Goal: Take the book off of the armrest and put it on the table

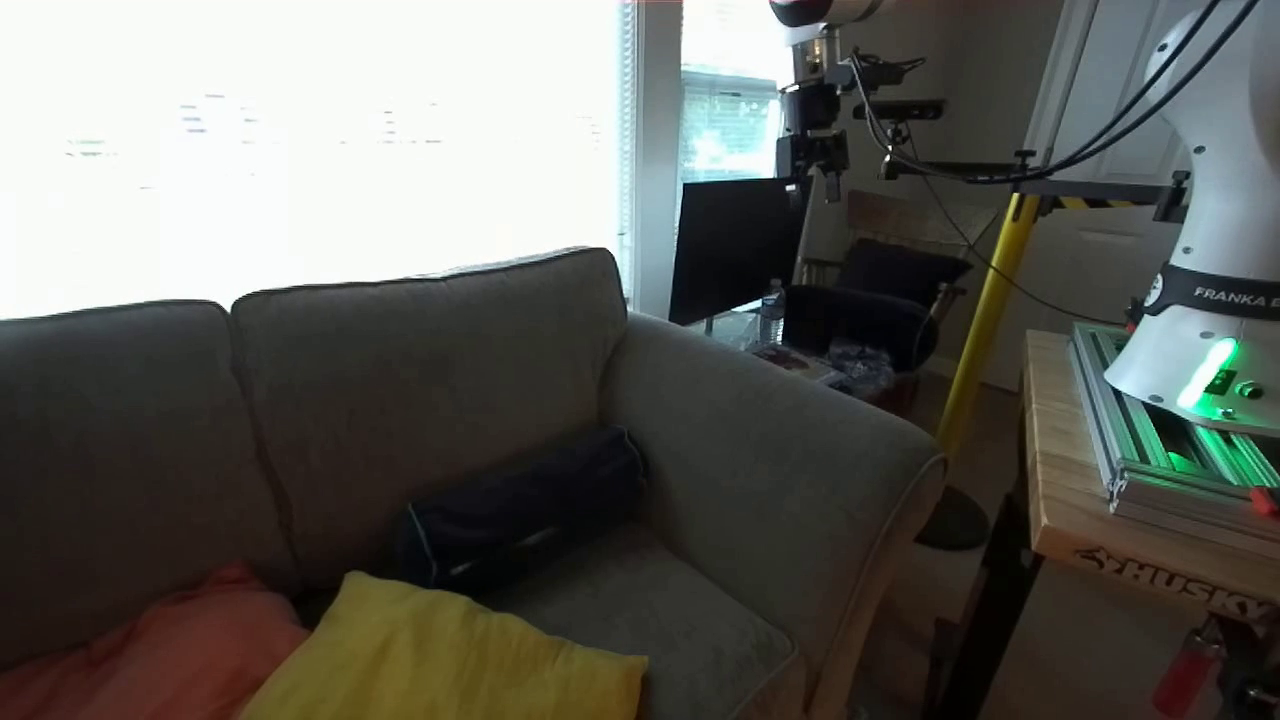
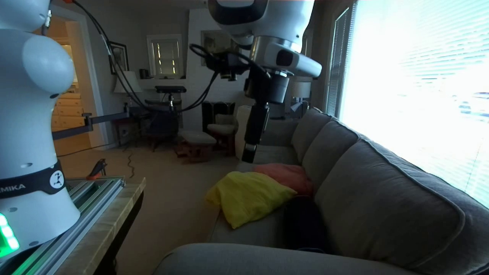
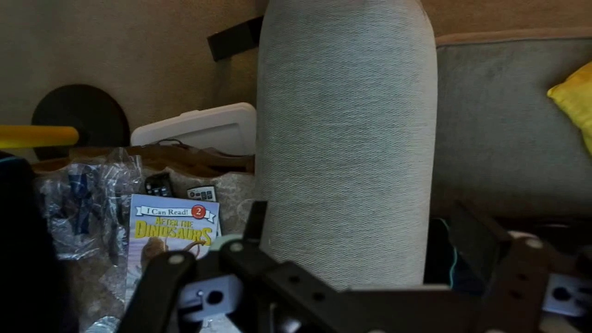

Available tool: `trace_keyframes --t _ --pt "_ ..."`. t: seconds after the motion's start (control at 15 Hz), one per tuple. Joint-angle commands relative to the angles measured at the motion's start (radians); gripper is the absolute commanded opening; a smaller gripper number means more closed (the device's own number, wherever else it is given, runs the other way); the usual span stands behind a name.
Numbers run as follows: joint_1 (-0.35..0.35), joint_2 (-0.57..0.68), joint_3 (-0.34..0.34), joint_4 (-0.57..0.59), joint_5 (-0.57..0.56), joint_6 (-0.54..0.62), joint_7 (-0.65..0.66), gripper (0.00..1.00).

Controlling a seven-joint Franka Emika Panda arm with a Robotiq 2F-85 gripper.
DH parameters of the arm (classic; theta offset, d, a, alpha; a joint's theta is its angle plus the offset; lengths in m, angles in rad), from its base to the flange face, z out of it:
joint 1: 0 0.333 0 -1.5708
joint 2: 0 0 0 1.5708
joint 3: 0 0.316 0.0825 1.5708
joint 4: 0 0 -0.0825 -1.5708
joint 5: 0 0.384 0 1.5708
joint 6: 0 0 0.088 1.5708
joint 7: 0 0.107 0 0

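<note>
The black, two-fingered robot gripper (image 3: 368, 230) hangs well above the wide, padded, grey cloth armrest (image 3: 347, 138) in both exterior views. Its fingers (image 3: 255, 221) are spread far apart, and in the wrist view the armrest shows in the gap between them. The thin, pale purple-blue paper book (image 3: 172, 231) with yellow letters is off the armrest. It lies flat, picture side up, on the low, blotchy, grey-brown table (image 3: 237, 192), near the armrest, on the side away from the grey sofa seat (image 3: 499, 129). That puts the book well below the gripper and out to one side. In the wrist view, parts of the gripper hide the bottom of the book. A crinkly heap of clear plastic (image 3: 104, 203) lies farther from the armrest than the book does. On the seat side, a dark blue, tube-shaped cushion (image 1: 525, 505) sits just beside the armrest, and a floppy yellow cloth cushion (image 1: 450, 650) lies farther away from it.
</note>
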Motion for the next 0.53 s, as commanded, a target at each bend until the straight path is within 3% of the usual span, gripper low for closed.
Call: trace_keyframes --t 0.0,0.07,0.2,0.27,0.47 --pt "0.079 -0.142 -0.020 0.032 -0.070 -0.032 0.143 1.00" --pt "0.098 -0.069 -0.038 0.039 0.016 -0.054 0.094 1.00" --pt "0.114 -0.082 -0.041 0.041 0.028 -0.050 0.099 1.00" --pt "0.094 -0.131 -0.009 0.027 -0.069 0.006 0.144 1.00" --pt "0.092 -0.136 0.001 0.027 -0.096 0.012 0.160 1.00"
